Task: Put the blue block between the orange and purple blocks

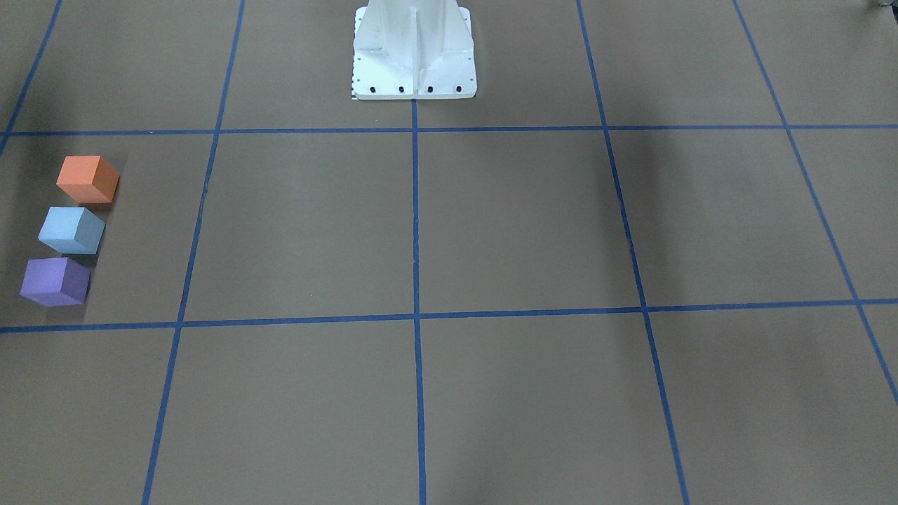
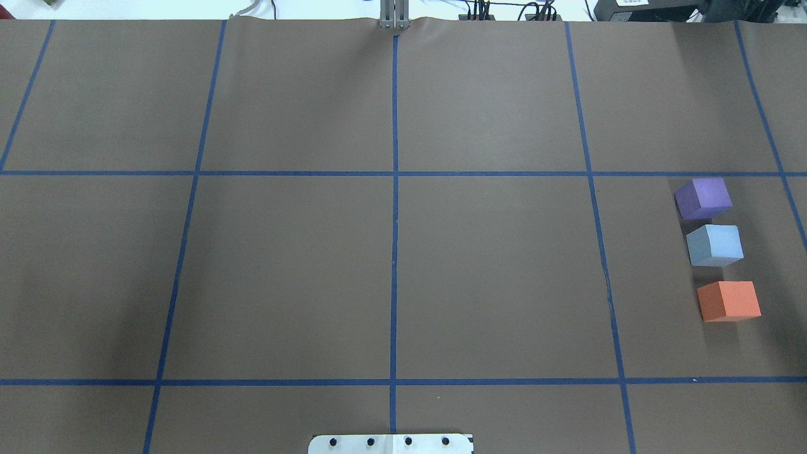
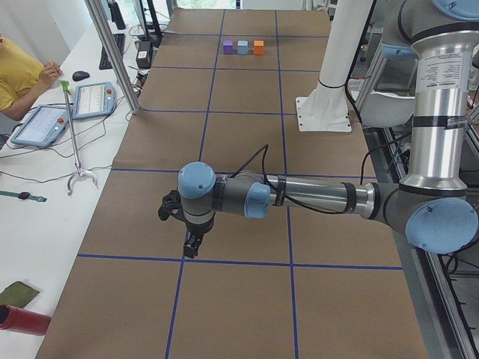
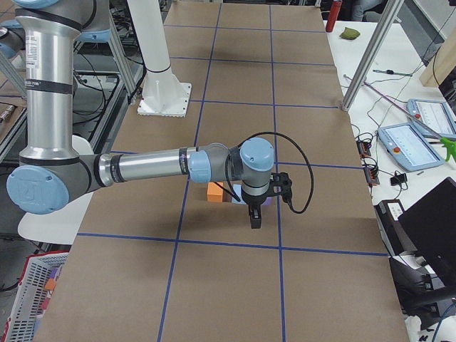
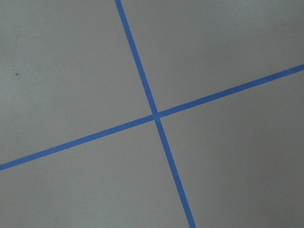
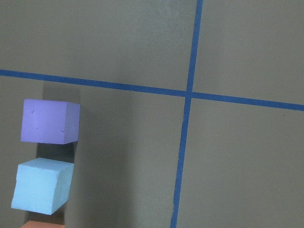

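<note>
The blue block (image 2: 714,244) sits at the right edge of the overhead view, in line between the purple block (image 2: 703,197) above and the orange block (image 2: 729,301) below. I judge the placing done; next, I only need to retreat without nudging them. They are matte cubes, probably foam, on brown paper (image 2: 492,277). My right claw (image 4: 254,217) hangs near them and my left claw (image 3: 191,243) well apart. From these side views I cannot tell whether either is apart or together.

My desk (image 2: 284,271) is covered in brown paper crossed by blue tape lines (image 2: 394,252). Alongside it, a white bench (image 3: 45,232) holds tablets (image 3: 93,99) and cables, and an aluminium post (image 3: 112,56) rises at its edge.
</note>
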`<state>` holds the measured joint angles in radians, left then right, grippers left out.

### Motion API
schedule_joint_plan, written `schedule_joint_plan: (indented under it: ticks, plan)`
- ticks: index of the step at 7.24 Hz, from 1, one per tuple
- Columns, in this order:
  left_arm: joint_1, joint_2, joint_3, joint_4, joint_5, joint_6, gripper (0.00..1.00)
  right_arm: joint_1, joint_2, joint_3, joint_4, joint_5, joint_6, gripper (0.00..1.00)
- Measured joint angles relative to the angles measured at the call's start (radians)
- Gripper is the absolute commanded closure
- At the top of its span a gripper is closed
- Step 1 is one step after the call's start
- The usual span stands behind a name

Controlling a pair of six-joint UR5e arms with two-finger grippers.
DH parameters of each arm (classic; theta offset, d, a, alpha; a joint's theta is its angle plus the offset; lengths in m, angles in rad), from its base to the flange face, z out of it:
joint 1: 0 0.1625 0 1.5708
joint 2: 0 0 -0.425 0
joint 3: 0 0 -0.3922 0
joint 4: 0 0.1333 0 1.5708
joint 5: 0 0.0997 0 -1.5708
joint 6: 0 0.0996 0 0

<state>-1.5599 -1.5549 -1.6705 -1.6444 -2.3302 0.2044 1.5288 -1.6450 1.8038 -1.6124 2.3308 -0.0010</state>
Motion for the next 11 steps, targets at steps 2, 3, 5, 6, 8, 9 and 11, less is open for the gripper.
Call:
schedule_joint_plan:
  ticks: [2,3,5,6,8,9,11]
  plan:
    - [0.0,-0.006,0.001,0.0,0.0,0.0,0.01,0.0,0.008,0.001,0.002,-0.011,-0.001,0.0]
    - [0.001,-0.007,0.0,0.0,-0.001,0.0,0.01,0.0,0.009,0.002,0.004,-0.024,-0.001,0.0]
    - [0.001,-0.008,0.001,0.0,-0.001,0.0,0.01,-0.001,0.009,0.004,0.005,-0.027,-0.001,0.0]
    - [0.001,-0.007,0.0,0.0,-0.001,0.0,0.01,-0.001,0.008,0.004,0.005,-0.026,-0.001,0.0]
    - [0.0,-0.006,-0.002,0.0,-0.001,0.0,0.01,-0.002,0.008,0.003,0.008,-0.024,0.0,0.0]
    - [0.0,-0.006,-0.003,0.0,-0.001,0.0,0.0,-0.002,0.008,0.003,0.009,-0.021,0.001,0.0]
    - [0.0,-0.007,-0.006,0.0,-0.001,0.0,0.01,-0.007,0.01,0.002,0.009,-0.019,0.004,0.0]
